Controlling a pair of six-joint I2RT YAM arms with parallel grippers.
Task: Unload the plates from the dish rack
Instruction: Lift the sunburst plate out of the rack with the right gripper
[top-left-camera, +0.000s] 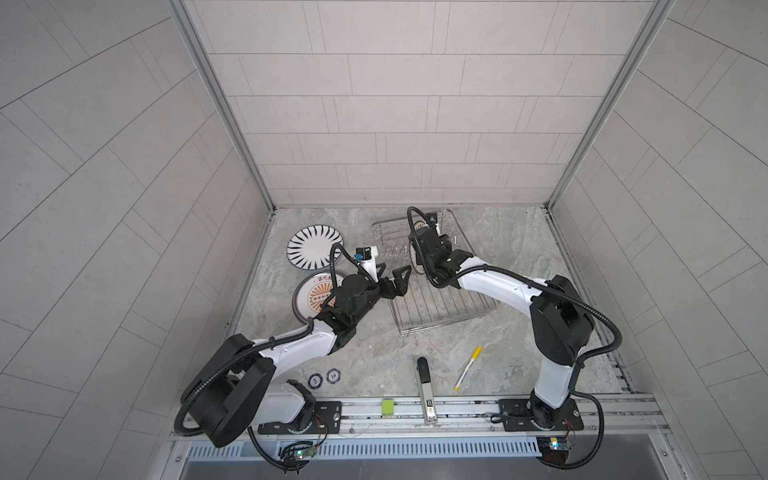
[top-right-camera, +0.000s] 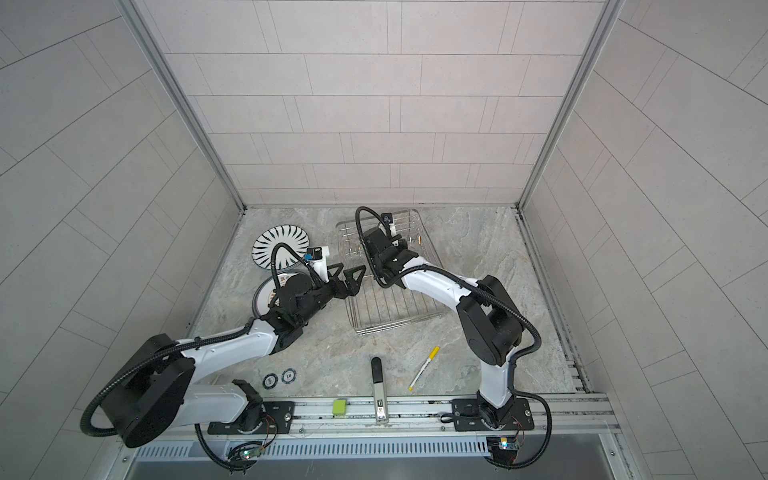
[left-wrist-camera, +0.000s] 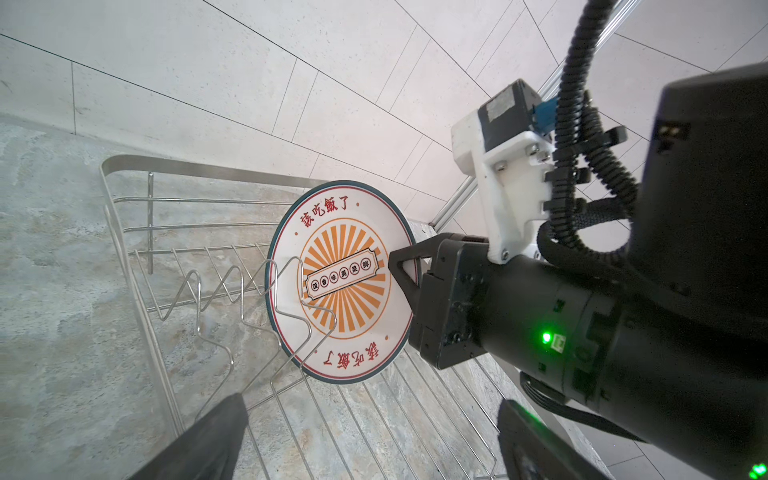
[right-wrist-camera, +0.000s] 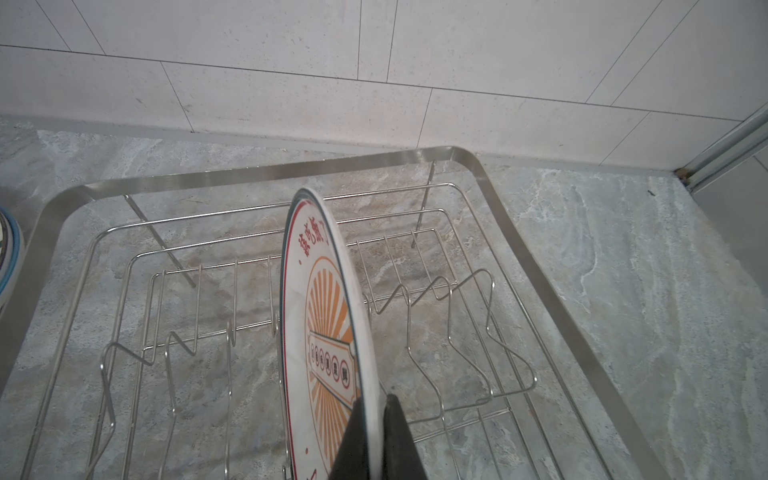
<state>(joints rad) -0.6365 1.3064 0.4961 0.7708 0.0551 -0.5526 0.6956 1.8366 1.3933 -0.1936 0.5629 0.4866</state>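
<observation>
1. 3 plates. Striped plate (top-left-camera: 316, 248) + sunburst plate (top-left-camera: 313, 294) lie flat on bench (top-left-camera: 519, 249).
2. 1 dish rack (right-wrist-camera: 270, 170): holds 1 upright plate (left-wrist-camera: 340, 282) btw prongs (left-wrist-camera: 195, 291).
3. Right claw (right-wrist-camera: 374, 415) pinches its rim; left claw (top-left-camera: 395, 282) wide, empty.

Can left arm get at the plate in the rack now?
Probably not: right gripper holds the plate by its rim, and dish rack prongs stand between it and the open left gripper.
</observation>
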